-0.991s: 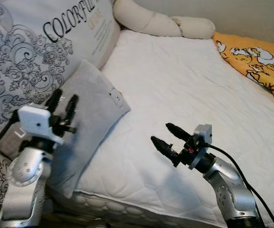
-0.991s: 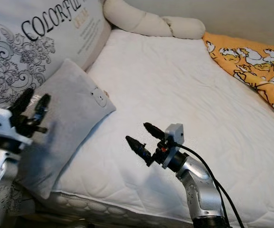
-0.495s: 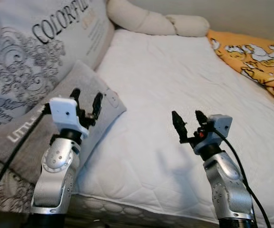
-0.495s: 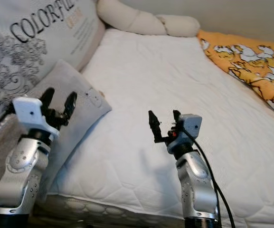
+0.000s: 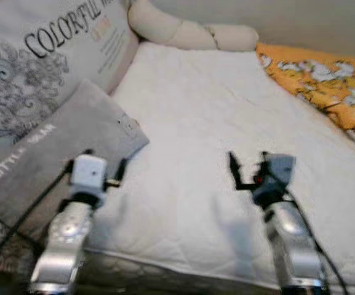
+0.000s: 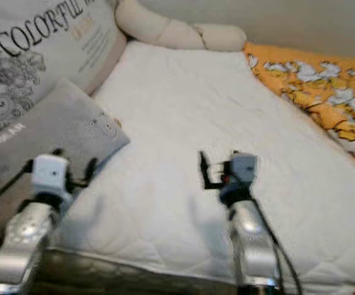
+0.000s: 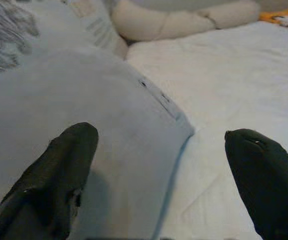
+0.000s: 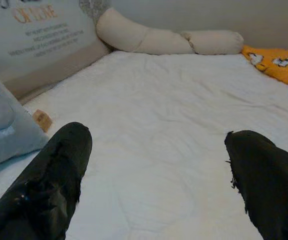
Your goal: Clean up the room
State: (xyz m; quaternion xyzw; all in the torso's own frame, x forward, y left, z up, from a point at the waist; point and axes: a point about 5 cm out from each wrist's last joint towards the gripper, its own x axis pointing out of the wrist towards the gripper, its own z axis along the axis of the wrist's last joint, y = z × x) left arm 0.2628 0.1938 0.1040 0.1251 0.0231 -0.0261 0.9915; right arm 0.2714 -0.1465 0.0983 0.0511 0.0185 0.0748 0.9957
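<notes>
While both pincers gape, one grey pillow (image 5: 54,144) lies bedside.

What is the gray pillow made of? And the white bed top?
The gray pillow looks like soft, fuzzy, matte fabric, maybe fleece or velour; its surface is smooth and sags gently. The white bed top looks like quilted cotton-type cloth, with stitched lines and small wrinkles showing.

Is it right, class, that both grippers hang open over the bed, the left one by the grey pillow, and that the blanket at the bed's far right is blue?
Not quite: the blanket is orange with a white print, as the left eye view shows. The rest holds: the left gripper is open by the grey pillow, and the right gripper is open over the bed.
</notes>
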